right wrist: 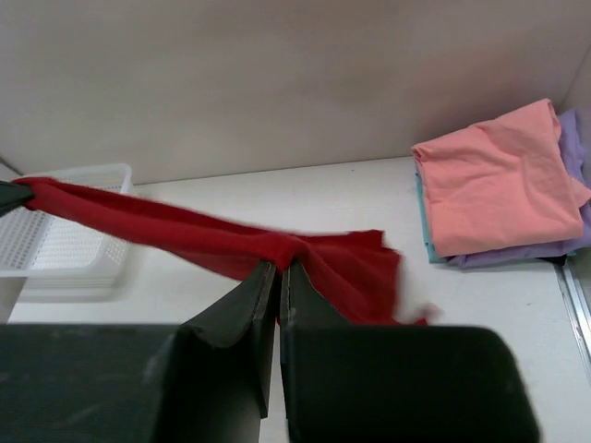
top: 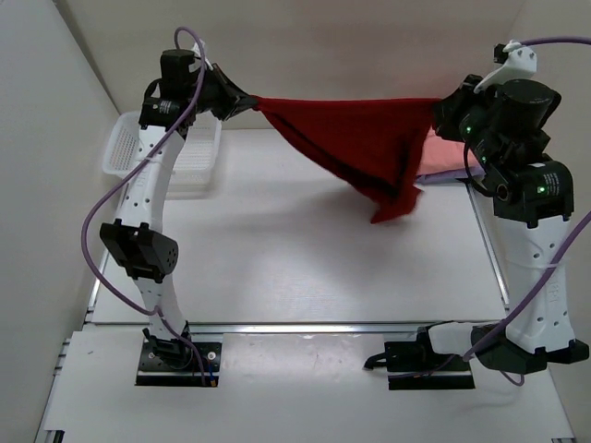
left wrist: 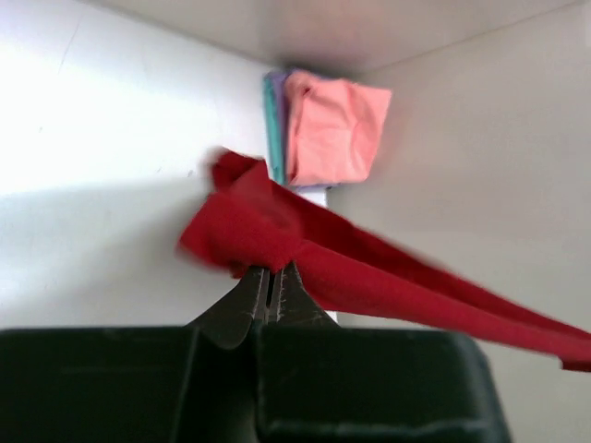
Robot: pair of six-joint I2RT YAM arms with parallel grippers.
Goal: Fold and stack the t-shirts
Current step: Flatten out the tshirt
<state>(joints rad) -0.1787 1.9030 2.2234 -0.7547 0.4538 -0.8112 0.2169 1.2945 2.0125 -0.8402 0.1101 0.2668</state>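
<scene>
**Hold.** The dark red t-shirt [top: 365, 148] hangs in the air above the table [top: 305, 277], stretched between both arms. The left gripper [left wrist: 274, 273] is clamped fully down on one end of the upper edge. The right gripper [right wrist: 280, 269] is clamped likewise on the other end. The held edge runs nearly taut. The remaining cloth drapes below it to a point on the right side.

**Purpose.** This hold appears intended to spread the garment for laying flat. The cloth is bunched at each grip, so the spread is judged incomplete.

**Surroundings.** The finished stack lies at the far right of the table: salmon pink t-shirt [right wrist: 499, 180] on top, lavender t-shirt [right wrist: 574, 138] and teal t-shirt [right wrist: 427, 242] beneath. The white mesh basket [right wrist: 83, 173] sits at the far left.

**Obstruction.** The hanging point is near the stack and could drag across it on lowering.
</scene>
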